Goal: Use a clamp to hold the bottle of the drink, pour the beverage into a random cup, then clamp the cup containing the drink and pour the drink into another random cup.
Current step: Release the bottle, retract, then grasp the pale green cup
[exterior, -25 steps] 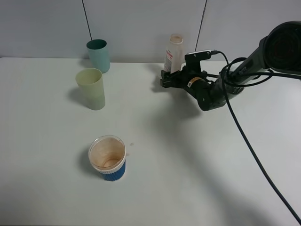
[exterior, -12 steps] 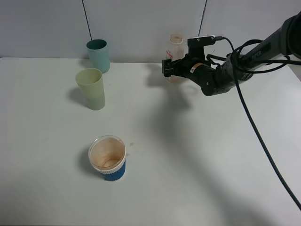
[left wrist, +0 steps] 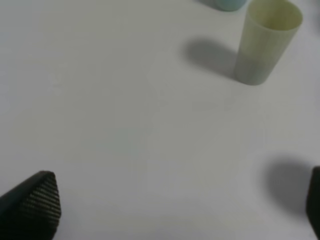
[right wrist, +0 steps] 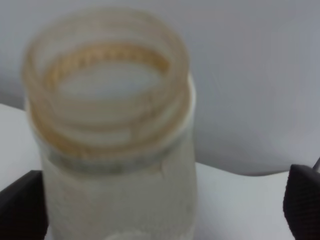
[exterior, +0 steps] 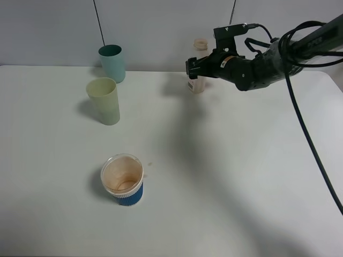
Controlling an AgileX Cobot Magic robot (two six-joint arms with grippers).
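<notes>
Two arms, one step in hand, by my reading: the retreat from the bottle, not yet finished.

High view: bottle (exterior: 200, 45) upright at the back of the table (exterior: 230, 176), long axis vertical, mouth up. Right gripper (exterior: 191, 68) at its body. Yellow-green cup (exterior: 104, 100) well apart.

Left wrist view: left gripper (left wrist: 180, 200) spread wide, nothing between.

Right wrist view: fingers (right wrist: 20, 207) apart, bottle between, unclamped. Next: rise clear of the bottle with fingers open, leaving it standing.
</notes>
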